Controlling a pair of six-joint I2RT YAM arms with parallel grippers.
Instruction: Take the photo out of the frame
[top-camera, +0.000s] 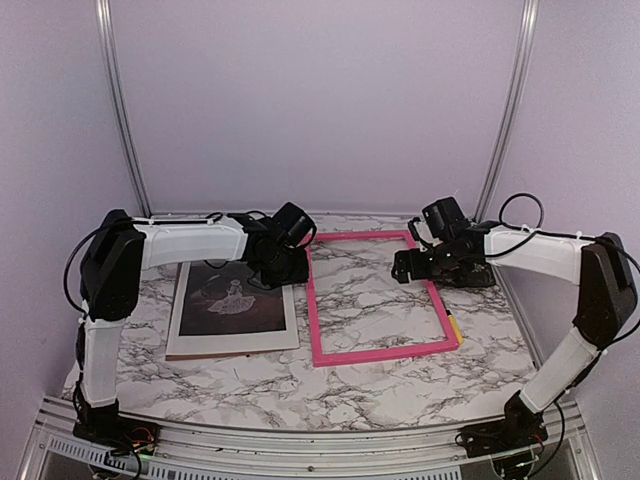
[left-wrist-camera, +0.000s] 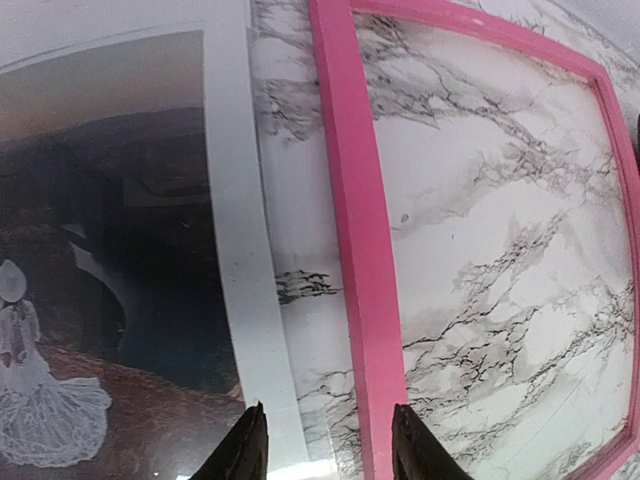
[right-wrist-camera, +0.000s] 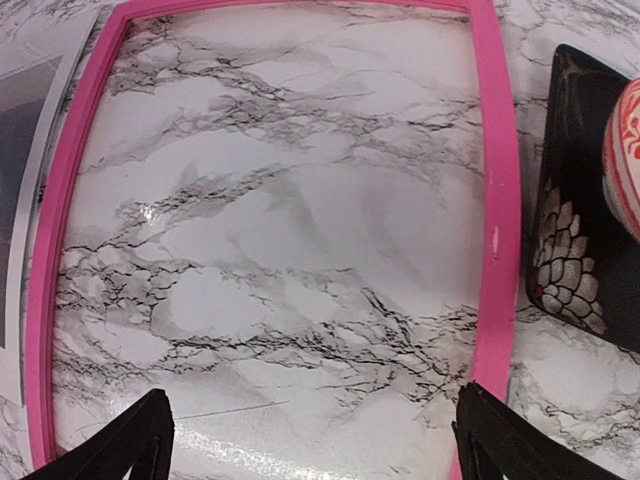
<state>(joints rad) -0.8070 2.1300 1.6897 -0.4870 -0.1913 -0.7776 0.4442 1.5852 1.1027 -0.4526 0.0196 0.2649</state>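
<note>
The pink frame (top-camera: 375, 295) lies flat in the middle of the marble table, and only marble shows inside it. It also shows in the left wrist view (left-wrist-camera: 360, 250) and the right wrist view (right-wrist-camera: 497, 200). The photo (top-camera: 232, 300), dark with a small white figure, lies to the frame's left on a white sheet (top-camera: 285, 330) over a brown board. In the left wrist view the photo (left-wrist-camera: 100, 250) is apart from the frame. My left gripper (top-camera: 288, 265) (left-wrist-camera: 328, 440) is open and empty above the frame's left bar. My right gripper (top-camera: 405, 265) (right-wrist-camera: 310, 430) is wide open and empty over the frame's far right part.
A black patterned object (right-wrist-camera: 575, 250) and a red-and-white thing (right-wrist-camera: 625, 150) lie just right of the frame, under my right arm (top-camera: 470, 275). A small yellow item (top-camera: 455, 325) sits by the frame's near right corner. Purple walls close in the table on three sides.
</note>
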